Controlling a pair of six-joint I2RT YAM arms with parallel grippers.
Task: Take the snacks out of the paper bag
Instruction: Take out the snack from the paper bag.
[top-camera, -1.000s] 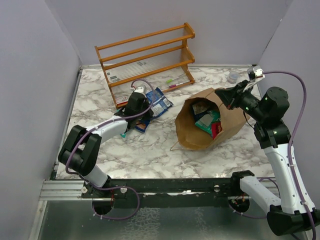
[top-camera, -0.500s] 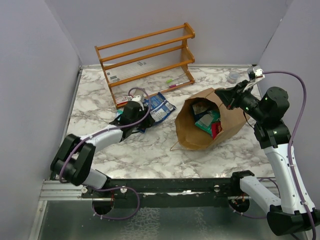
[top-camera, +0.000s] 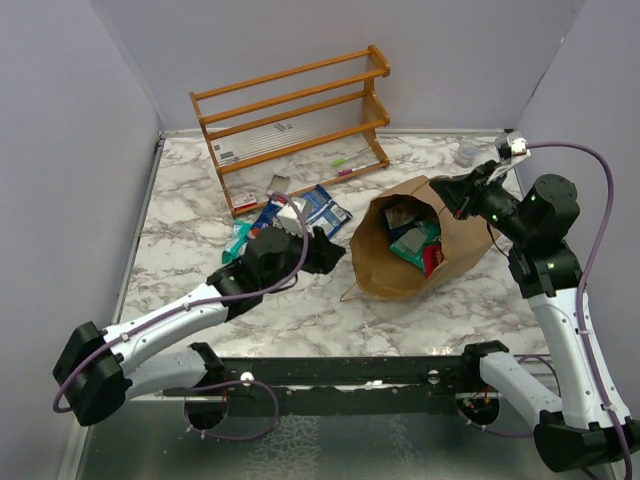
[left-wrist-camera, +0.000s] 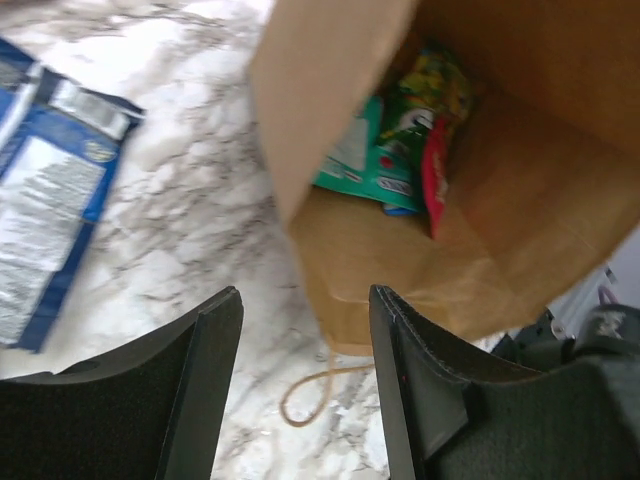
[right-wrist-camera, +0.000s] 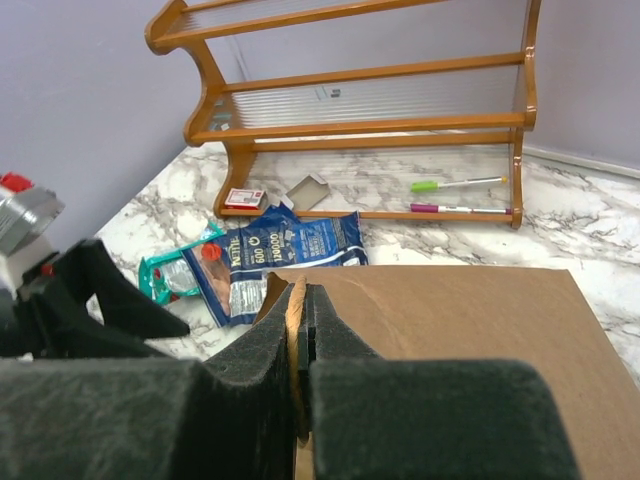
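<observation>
Your left gripper (left-wrist-camera: 305, 390) is hanging wide and empty at the lower middle of the left wrist view, its fingers still short of the mouth of the paper bag (left-wrist-camera: 380, 260). Your right gripper (right-wrist-camera: 300, 340) is pinching the bag's upper rim tight at the lower centre of its own view, propping the mouth up.

The snacks (left-wrist-camera: 372, 165) inside, teal-green ones with a red packet (left-wrist-camera: 437, 175) touching them, are lying deep in the bag at the upper middle of the left wrist view. More loose packets (top-camera: 312, 210) are lying on the table just left of the bag in the overhead view.

As I judge it, these are the risks you are facing:

- The lower finger is riding close to the bag's bottom lip. If you are aiming low, it will likely plough into the paper and shove the whole bag instead of entering.
- That shove would be pulling against the right gripper's thin hold, so the rim could be tearing or slipping free and the mouth collapsing.
- The handle loop (left-wrist-camera: 310, 385) is lying just under your fingers and could be snagging one.
- The packets are overlapping and look slick, so you may be closing on two, or on foil that slides out.
</observation>
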